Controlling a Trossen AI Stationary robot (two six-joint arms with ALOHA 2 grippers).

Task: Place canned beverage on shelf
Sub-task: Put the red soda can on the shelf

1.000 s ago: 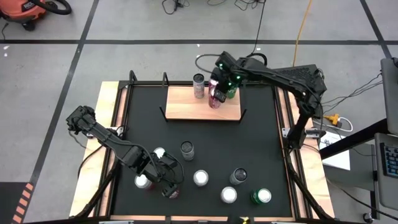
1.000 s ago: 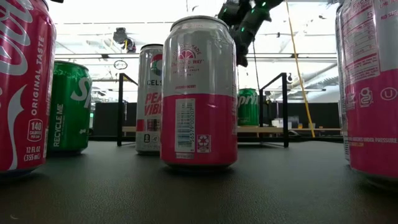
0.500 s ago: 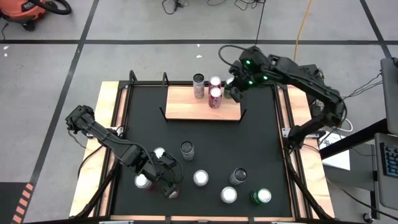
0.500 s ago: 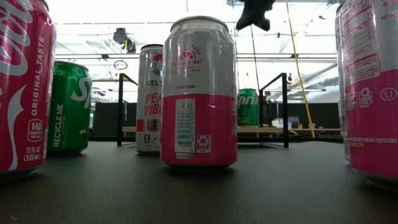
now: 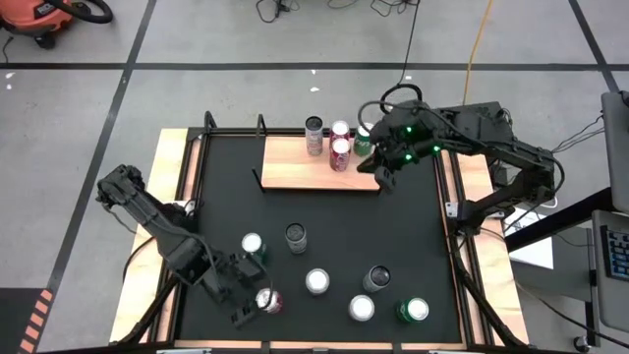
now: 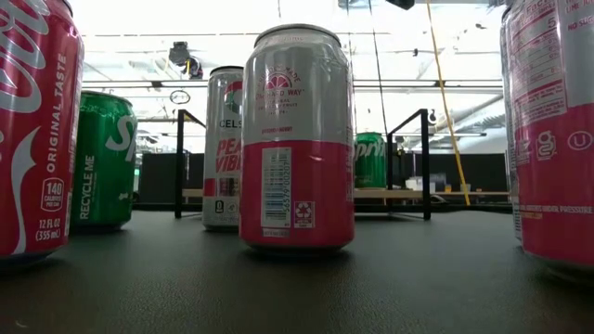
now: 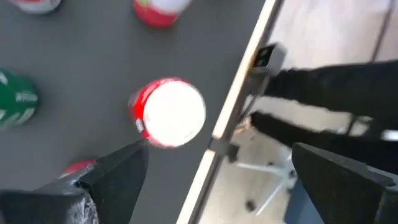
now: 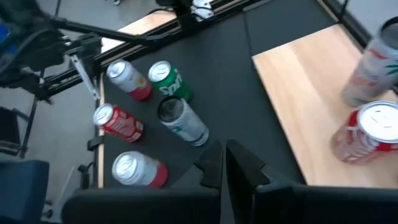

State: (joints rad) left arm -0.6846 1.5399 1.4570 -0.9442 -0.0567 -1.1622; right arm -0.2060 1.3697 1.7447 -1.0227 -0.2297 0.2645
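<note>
On the shelf [image 5: 295, 165] at the mat's [image 5: 413, 236] far side stand four cans [image 5: 339, 149], clustered at its far right. Eight more [image 5: 316, 281] wait near the front, so the job seems under halfway. Right gripper [image 5: 385, 177] hovers off the shelf's right end, fingers together, empty. Left gripper [image 5: 236, 313] hangs spread wide beside a red can [image 7: 168, 112].

Black mat [image 5: 324, 226] covering table top, edged by narrow wooden strips [image 5: 170, 197]. Grey floor [image 5: 246, 39] marked with dark tape lines. Orange vacuum [image 5: 44, 15] at far left corner. Yellow cable [image 5: 477, 44] running across floor. Office chair base [image 7: 261, 186] beside table edge, left wrist view.
</note>
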